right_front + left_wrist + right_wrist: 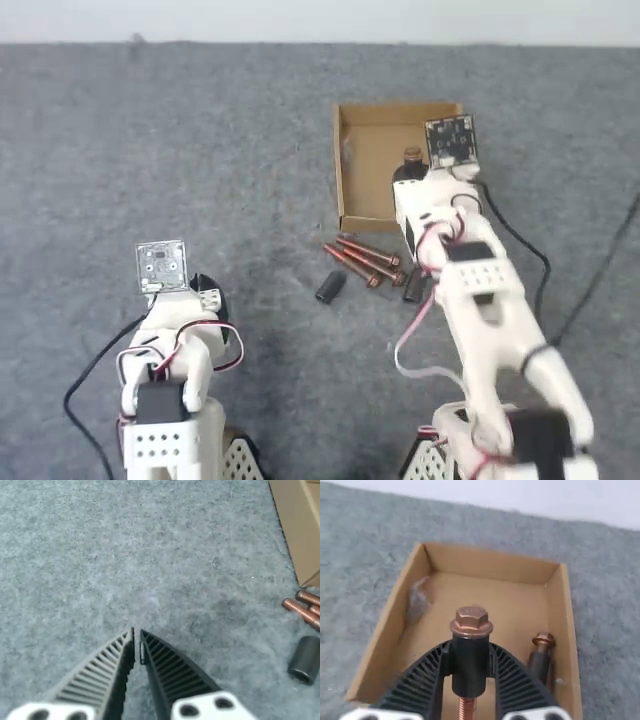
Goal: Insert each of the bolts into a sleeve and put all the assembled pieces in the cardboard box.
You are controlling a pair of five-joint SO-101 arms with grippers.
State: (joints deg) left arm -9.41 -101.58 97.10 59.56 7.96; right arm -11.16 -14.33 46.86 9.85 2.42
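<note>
Bolt and sleeve sit clamped in the right gripper over the cardboard box, another assembled piece just beside; the left gripper is closed.

We are finding broad stretches of bare grey carpet lying open. 3 copper-coloured metal bolts and 2 short black cylindrical sleeves are crowding the ground beside the brown cardboard box. Inside, 1 assembled bolt-and-sleeve piece is hugging a side wall, beside the right gripper's black-sleeved copper bolt.

No legible text or labels
</note>
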